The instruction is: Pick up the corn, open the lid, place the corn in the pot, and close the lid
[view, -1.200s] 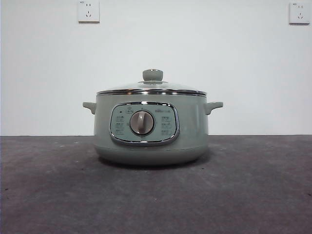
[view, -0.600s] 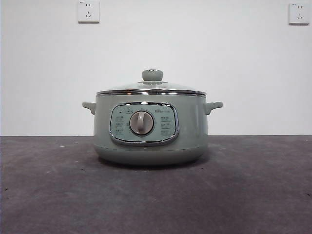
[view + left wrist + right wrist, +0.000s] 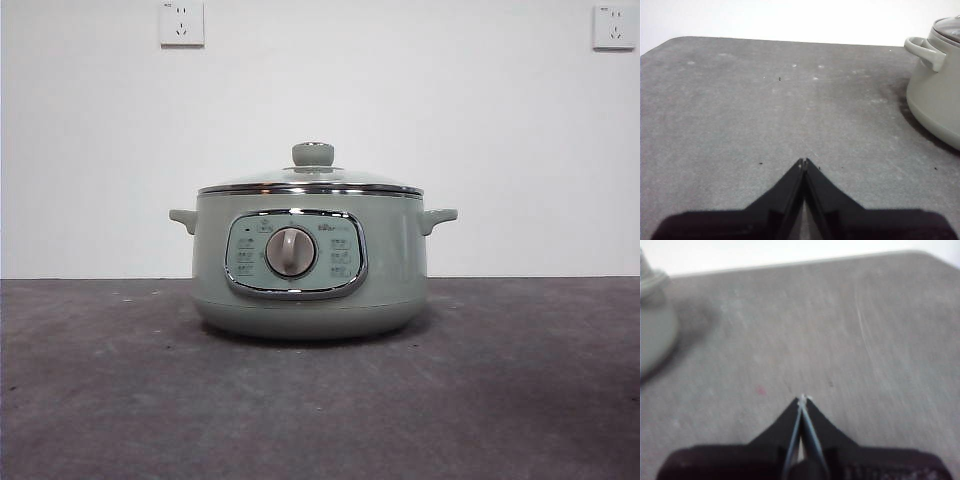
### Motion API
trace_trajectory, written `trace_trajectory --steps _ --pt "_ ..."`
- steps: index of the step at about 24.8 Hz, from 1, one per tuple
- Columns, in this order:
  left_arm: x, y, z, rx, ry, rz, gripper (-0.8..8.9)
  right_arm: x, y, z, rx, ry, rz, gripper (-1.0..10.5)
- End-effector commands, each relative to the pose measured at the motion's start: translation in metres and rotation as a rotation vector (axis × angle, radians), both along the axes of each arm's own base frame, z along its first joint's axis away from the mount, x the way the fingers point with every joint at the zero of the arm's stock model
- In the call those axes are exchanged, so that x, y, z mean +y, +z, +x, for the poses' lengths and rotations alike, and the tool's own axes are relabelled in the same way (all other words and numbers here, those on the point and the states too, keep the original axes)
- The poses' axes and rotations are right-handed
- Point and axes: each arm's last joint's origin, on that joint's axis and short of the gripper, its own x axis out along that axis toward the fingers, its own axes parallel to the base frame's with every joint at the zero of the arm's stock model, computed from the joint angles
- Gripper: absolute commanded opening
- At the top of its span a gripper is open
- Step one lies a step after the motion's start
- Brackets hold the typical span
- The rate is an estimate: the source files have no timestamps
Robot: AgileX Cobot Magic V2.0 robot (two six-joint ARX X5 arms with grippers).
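The sage-green pot (image 3: pixel 310 262) stands in the middle of the dark table with its dial facing the front camera. The glass lid (image 3: pixel 312 180) with its green knob sits closed on the pot. The corn is not in view in any frame. My left gripper (image 3: pixel 803 161) is shut and empty over bare table, with the pot (image 3: pixel 935 95) off to one side. My right gripper (image 3: pixel 803 399) is shut and empty over bare table, with the pot's edge (image 3: pixel 655 325) at the side of its blurred view. Neither arm shows in the front view.
A white wall with two sockets (image 3: pixel 181 22) (image 3: pixel 613 25) stands behind the table. The grey table top (image 3: pixel 500 380) stretches to both sides of the pot.
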Motion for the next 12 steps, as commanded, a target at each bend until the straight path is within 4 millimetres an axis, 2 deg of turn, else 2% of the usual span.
trace_trajectory --steps 1,12 --pt "0.0003 -0.0029 0.0004 0.007 0.003 0.009 -0.02 0.0 -0.0015 -0.001 -0.019 0.005 -0.015 -0.2" --pt "0.0003 -0.0032 0.0005 0.012 0.004 0.01 -0.02 0.0006 0.0003 -0.0021 -0.044 0.03 -0.02 -0.2"
